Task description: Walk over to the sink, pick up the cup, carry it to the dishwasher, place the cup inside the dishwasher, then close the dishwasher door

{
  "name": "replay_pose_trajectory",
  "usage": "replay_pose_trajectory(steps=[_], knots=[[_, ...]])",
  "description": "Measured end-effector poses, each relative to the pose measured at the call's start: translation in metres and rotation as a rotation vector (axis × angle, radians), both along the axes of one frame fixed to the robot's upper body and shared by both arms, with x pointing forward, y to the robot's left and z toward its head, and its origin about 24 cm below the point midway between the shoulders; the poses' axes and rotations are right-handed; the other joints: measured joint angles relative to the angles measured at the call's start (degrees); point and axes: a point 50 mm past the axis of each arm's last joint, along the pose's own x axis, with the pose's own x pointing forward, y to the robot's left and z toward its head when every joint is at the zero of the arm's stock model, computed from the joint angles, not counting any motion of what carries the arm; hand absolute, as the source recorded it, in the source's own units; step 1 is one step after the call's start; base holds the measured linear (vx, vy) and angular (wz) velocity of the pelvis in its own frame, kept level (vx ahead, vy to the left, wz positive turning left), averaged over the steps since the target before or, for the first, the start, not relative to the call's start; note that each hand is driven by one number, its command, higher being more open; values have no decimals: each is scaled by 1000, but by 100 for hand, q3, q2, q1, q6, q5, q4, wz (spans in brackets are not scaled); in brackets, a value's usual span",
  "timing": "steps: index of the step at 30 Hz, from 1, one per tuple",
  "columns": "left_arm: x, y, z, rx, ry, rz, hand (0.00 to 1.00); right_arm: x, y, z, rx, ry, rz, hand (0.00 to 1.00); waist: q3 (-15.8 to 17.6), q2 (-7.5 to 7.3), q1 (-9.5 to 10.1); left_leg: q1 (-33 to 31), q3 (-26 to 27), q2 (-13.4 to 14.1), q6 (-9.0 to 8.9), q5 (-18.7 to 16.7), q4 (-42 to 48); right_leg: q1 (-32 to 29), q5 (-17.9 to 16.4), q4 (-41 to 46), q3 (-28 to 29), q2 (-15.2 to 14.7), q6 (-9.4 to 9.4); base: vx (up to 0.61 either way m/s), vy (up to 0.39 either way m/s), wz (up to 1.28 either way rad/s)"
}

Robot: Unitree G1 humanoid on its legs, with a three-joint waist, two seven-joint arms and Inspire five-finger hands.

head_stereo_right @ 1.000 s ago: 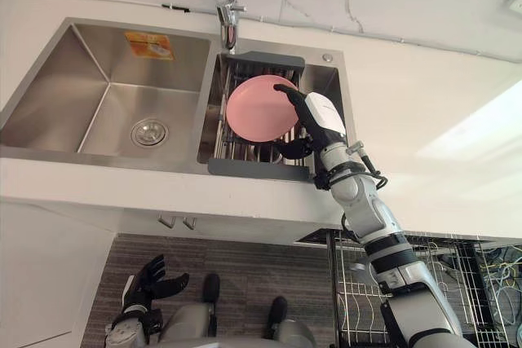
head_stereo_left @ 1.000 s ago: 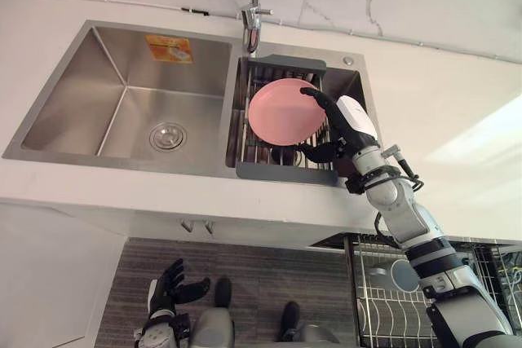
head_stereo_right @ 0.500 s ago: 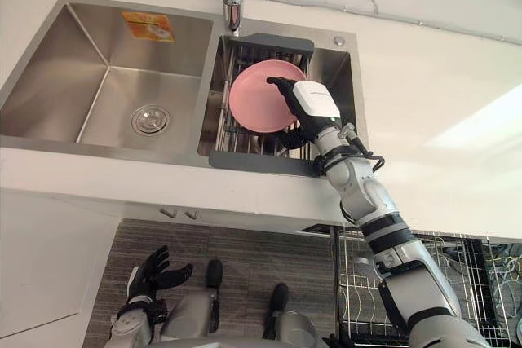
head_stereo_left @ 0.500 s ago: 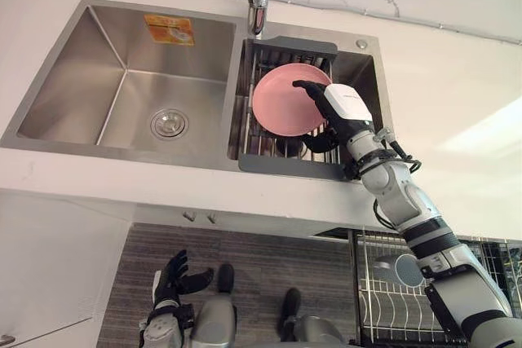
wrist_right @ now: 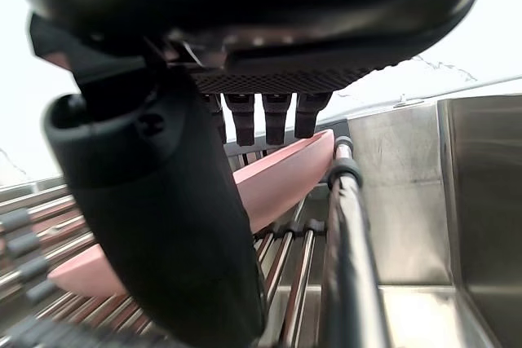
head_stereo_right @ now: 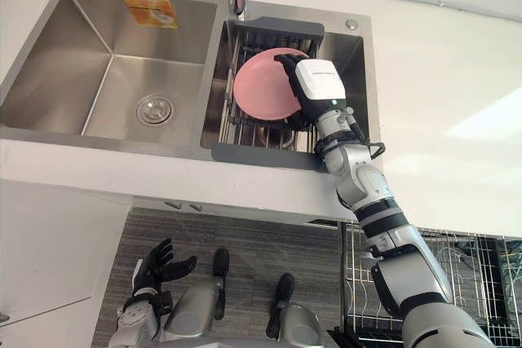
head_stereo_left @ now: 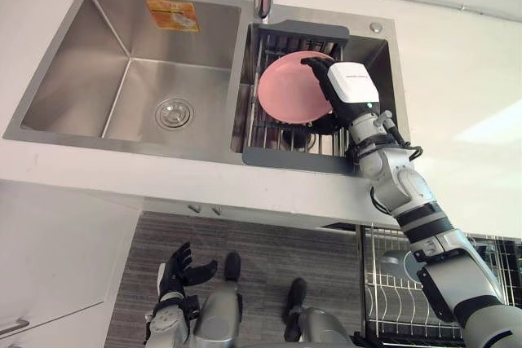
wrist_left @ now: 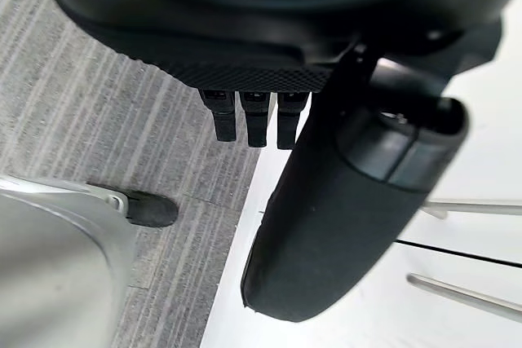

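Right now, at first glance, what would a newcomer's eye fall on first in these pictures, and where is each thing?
The pink plate stands out first, leaning in the dish rack that fills the right basin of the steel double sink. The robot's right hand reaches in against that plate. Far below, the left hand hangs open over the grey floor.

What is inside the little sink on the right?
A grey rack sits inside it, with a pink plate leaning on its bars. The right hand reaches over the plate. Whatever lies under the plate and hand is covered, so I cannot tell.
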Motion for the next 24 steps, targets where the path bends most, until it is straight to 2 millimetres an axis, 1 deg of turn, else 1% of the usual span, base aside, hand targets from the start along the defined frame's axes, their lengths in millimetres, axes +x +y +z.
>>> replay_pose_trajectory(steps=[5, 7, 8, 10, 15, 19, 20, 21, 22, 24], knots=[[2, 0, 1, -4, -9, 11, 90, 3, -4, 4, 16, -21, -26, 30, 11, 14, 62, -125, -53, -4, 0, 2, 42, -72, 0, 1, -57, 4, -1, -7, -7, 7], [4, 0, 2, -11, -15, 15, 90, 3, -7, 8, 35, -57, -38, 30, 36, 28, 84, -151, -82, -8, 8, 9, 69, -73, 0, 8, -78, 4, 0, 14, -3, 8], [5, 0, 2, -13, -20, 17, 90, 3, -9, 13, 52, -85, -44, 30, 41, 35, 85, -168, -101, -11, 16, 14, 80, -73, 0, 10, -97, 4, 0, 9, -2, 8], [8, -1, 4, -14, -29, 17, 90, 4, -5, 24, 76, -134, -24, 30, 74, 37, 87, -173, -105, -14, 15, 14, 81, -73, -1, 11, -125, 2, -1, 3, -1, 3], [9, -2, 4, -14, -33, 7, 90, 2, -4, 24, 111, -144, -20, 30, 80, 38, 86, -181, -97, -20, 14, 12, 81, -73, -1, 13, -135, -7, -1, 0, 0, 0], [9, -4, 4, -12, -31, -1, 90, -15, -5, 28, 177, -204, 15, 30, 80, 38, 70, -179, 72, 14, 9, 0, 116, -70, -1, 38, -120, -7, -1, 5, 3, -1], [9, -4, 4, -13, -31, -3, 90, -22, -5, 31, 195, -239, 31, 30, 80, 38, 57, -166, 157, 38, 23, -9, 154, -65, -1, 68, -103, -6, -1, 17, 14, -4], [9, -4, 4, -13, -30, -4, 90, -30, -4, 35, 209, -277, 49, 30, 80, 38, 1, -157, 324, 77, 48, -26, 215, -38, -1, 90, -88, -5, -1, 14, 15, -5], [9, -4, 3, -13, -29, -4, 90, -34, -4, 36, 216, -295, 57, 30, 80, 38, -21, -142, 398, 95, 63, -41, 240, -19, -1, 97, -76, -3, 0, 10, 18, -6], [8, -5, 3, -13, -26, -10, 90, -54, -4, 41, 242, -372, 91, 30, 80, 38, -72, -25, 558, 127, 76, -150, 339, 89, -2, 97, 1, -4, -1, 19, 19, -20]])
